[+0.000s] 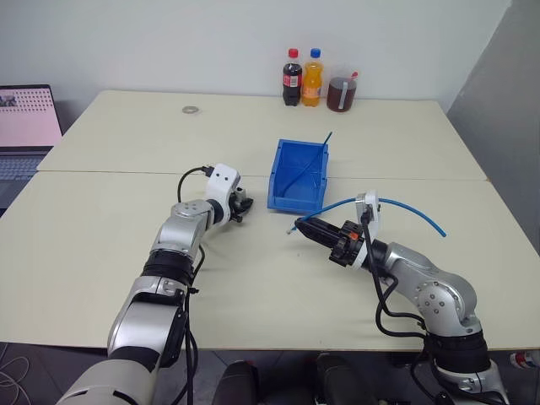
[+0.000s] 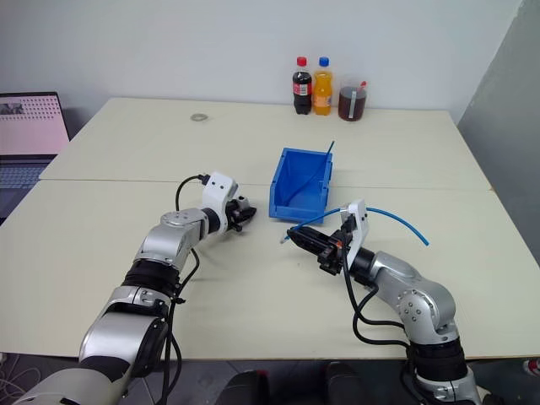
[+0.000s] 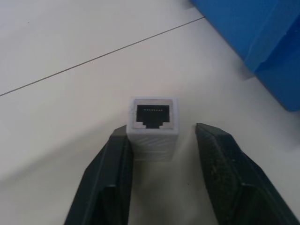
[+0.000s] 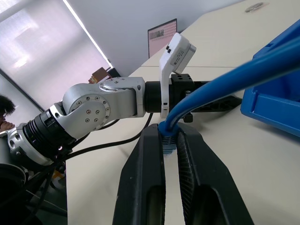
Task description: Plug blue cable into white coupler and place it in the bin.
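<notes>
My left gripper (image 3: 161, 154), half-closed around the tiny white boxy plastic coupler (image 3: 154, 129), whose socket faces up, is across from the thin light-blue cable (image 4: 174, 125) plug pinched in my right gripper (image 4: 171, 140), mid-desk.

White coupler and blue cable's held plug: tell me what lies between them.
Bare tabletop lies between the white coupler and the blue cable, seen in the left eye view.

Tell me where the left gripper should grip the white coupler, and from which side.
Grip the white coupler across its two plain side walls, coming from one of its sides, as the left gripper is lined up now. One finger already touches one wall; the other stands off. Its socket faces up, so this probably keeps the opening free for the blue cable.
</notes>
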